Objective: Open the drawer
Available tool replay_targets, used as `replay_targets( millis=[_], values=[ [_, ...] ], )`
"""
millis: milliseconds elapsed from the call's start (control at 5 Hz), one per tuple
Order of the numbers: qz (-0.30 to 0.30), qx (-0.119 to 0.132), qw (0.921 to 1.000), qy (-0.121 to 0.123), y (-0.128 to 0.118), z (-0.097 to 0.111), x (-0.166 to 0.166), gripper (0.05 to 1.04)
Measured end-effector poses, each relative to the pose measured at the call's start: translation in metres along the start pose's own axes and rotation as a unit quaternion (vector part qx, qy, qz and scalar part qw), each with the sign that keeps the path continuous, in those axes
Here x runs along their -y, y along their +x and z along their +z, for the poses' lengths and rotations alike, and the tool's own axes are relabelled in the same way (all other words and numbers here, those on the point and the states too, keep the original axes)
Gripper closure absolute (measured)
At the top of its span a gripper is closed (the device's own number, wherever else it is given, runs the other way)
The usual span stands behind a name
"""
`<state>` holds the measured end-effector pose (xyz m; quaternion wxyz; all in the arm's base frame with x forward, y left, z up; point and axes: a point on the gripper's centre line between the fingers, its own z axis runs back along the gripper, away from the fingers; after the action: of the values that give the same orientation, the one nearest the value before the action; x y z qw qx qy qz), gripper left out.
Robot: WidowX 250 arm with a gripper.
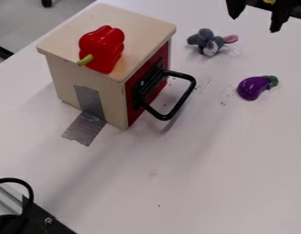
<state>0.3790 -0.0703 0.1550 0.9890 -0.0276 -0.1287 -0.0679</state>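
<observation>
Black two-finger gripper top right, fingers wide apart, nothing held | flat red drawer front shut, looped black handle jutting out!

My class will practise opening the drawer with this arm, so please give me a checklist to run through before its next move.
1. Pincer open: ok, its fingers are apart.
2. Pincer at the handle: not ok, it is well away, beyond the plush toy.
3. Handle free to grasp: ok, neither the plush toy nor the toy eggplant touches it.
4. Wooden box firmly anchored: cannot tell; grey tape joins it to the table, but its hold is unproven.
5. Box top free of loose things: not ok, a toy red bell pepper lies there.
</observation>
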Motion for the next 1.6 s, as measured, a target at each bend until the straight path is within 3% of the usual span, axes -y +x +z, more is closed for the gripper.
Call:
replay_targets(
  millis=[200,400,600,800,1000,1400,1600],
  values=[
    [0.001,-0.021,0.9998,0.001,-0.006,-0.014,-0.001,0.083],
    [0.003,-0.051,0.9987,0.000,-0.036,-0.031,-0.002,0.083],
    [0.007,-0.050,0.9987,-0.002,-0.061,-0.033,-0.006,0.083],
    [0.001,-0.075,0.9970,0.015,-0.093,-0.054,-0.014,0.083],
    [-0.012,-0.081,0.9957,0.044,-0.109,-0.072,-0.024,0.083],
    [-0.029,-0.102,0.9901,0.092,-0.112,-0.094,-0.036,0.083],
    [-0.029,-0.118,0.9880,0.095,-0.112,-0.110,-0.038,0.133]
  ],
)
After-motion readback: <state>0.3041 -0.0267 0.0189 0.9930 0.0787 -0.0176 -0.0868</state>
